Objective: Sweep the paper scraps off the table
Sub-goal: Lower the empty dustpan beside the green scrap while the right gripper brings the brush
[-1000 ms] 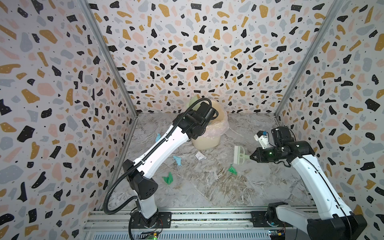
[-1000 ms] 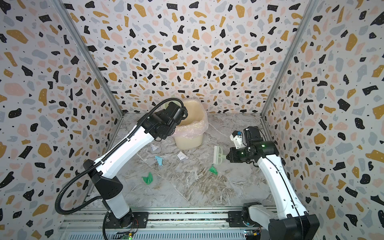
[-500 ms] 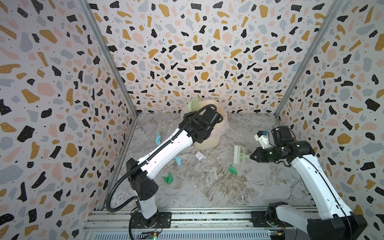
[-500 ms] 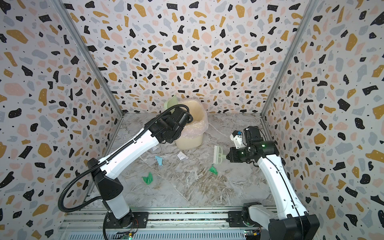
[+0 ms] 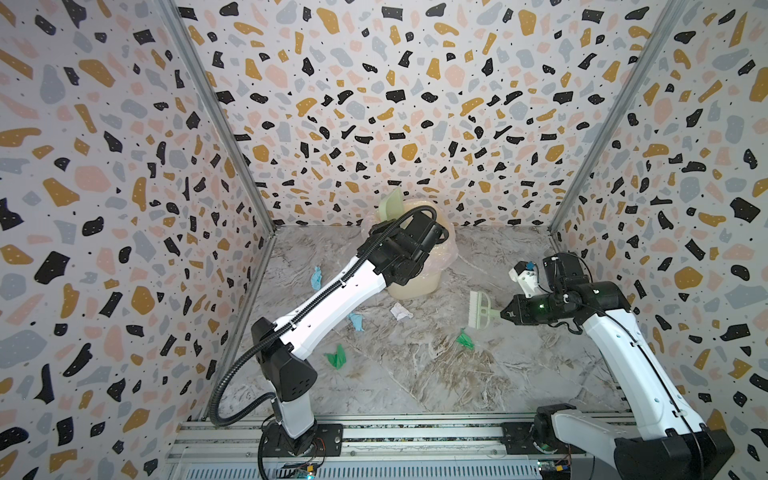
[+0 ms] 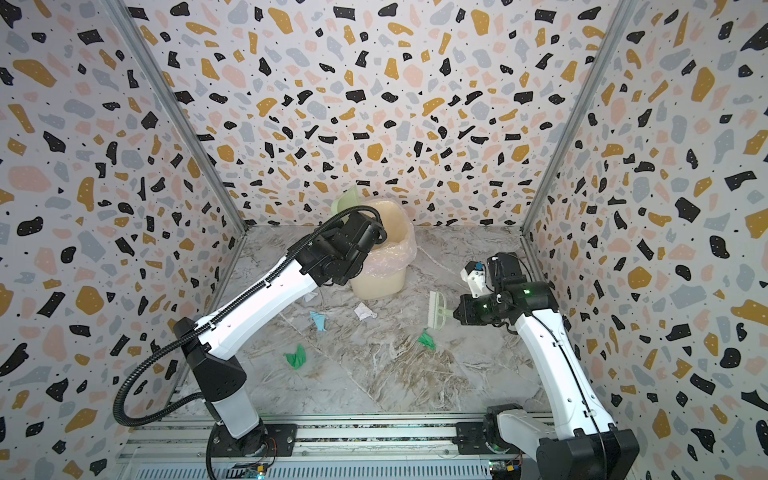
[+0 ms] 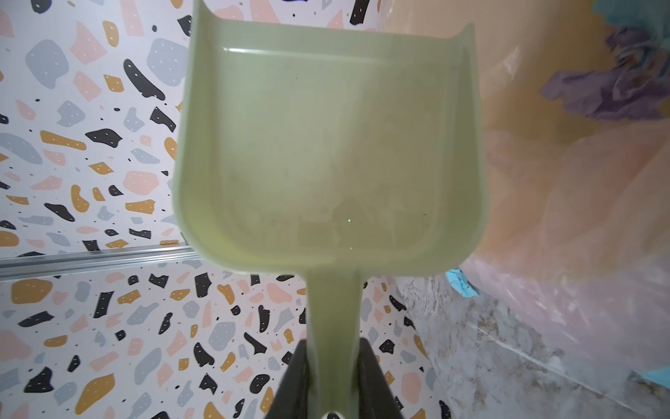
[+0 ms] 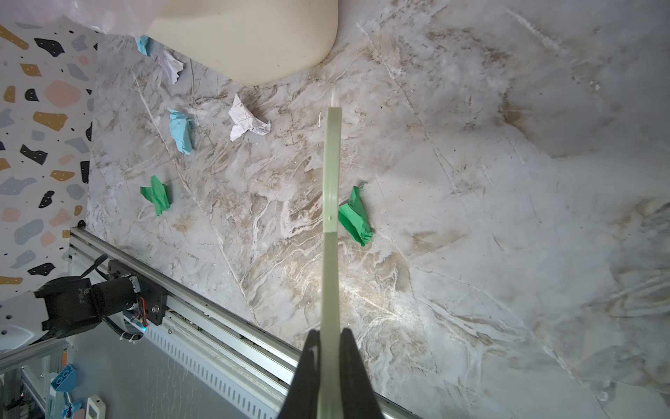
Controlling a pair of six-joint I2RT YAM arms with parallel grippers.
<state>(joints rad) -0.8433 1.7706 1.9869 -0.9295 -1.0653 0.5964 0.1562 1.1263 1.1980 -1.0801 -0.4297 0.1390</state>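
Risks, as judged:
- The dustpan (image 7: 326,145) hangs tilted over the bin (image 5: 415,286), close to its loose pink liner (image 7: 580,217). Pulling back carelessly could snag the liner or nudge the light bin over.
- The left arm spans the table (image 5: 519,374) above two blue scraps. Coming down low, it could drag or scatter them.
- The paper scraps (image 8: 250,119) are crumpled and light, so a fast stroke of the brush (image 5: 478,309) may flick them off instead of herding them.
- A white bit and a blue bit (image 8: 143,45) lie clear of the bin's base, but the bristles may jam them against it.
- The brush handle is thin and could twist in the grip under pressure.

Grips:
- The left gripper (image 7: 333,348) has its fingers narrow, clamped on the dustpan handle.
- The right gripper (image 8: 330,337) is pinched fully onto the brush handle, with the brush off the surface.

Containers:
- The bin stands at the table's back edge and holds lilac paper (image 7: 609,90) and some blue.
- The dustpan shows empty.

On the table:
- A light blue scrap (image 5: 316,277) lies near the left edge, and another (image 5: 356,322) lies under the left arm.
- A white scrap (image 5: 400,311) lies just in front of the bin.
- One green scrap (image 5: 336,356) lies toward the front-left.
- One green scrap (image 5: 464,338) lies near the middle, just beside the brush.
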